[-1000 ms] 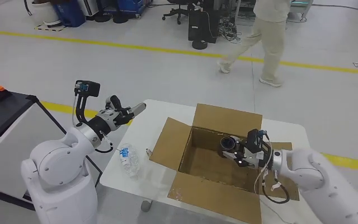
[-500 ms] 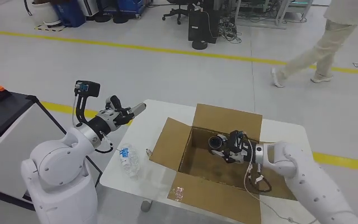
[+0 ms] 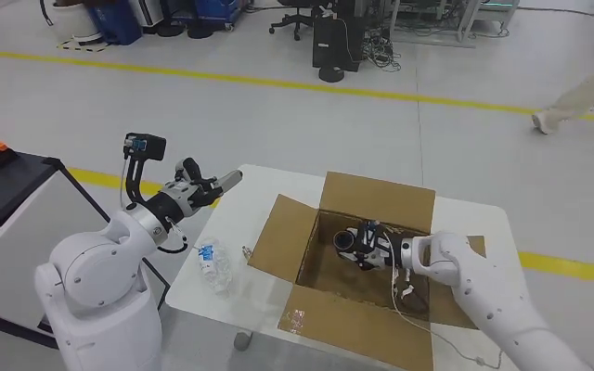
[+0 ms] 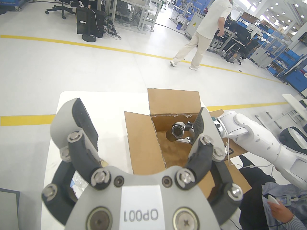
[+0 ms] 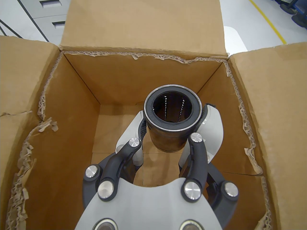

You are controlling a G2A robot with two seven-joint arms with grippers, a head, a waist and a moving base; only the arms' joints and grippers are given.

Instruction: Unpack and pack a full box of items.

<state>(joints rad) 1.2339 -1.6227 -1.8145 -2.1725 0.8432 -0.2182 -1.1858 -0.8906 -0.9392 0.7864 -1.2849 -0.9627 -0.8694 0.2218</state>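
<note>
The black, hollow metal cylinder [image 5: 172, 118], with rows of small balls lining its bore, sits inside the open brown cardboard box [image 3: 376, 197]. I see it between the walls and touching none of them. Its open end faces up, toward the box's open top.

My right gripper [image 5: 175, 130] has it clamped. The two pale fingers [image 5: 212, 125] press on opposite sides of the barrel, closed only as far as the cylinder's width allows. The right forearm comes in over the box's right side.

All four flaps stand open, and the torn cardboard edges are ragged around the rim. The box stands on the white table [image 3: 241, 199], toward its right half.

On the table just left of the box lies a crumpled clear plastic bag with blue print [image 3: 213, 262].

My left gripper [image 4: 139, 120] is held up near the table's far left corner, well apart from the box. Its fingers are spread wide with nothing between them.
</note>
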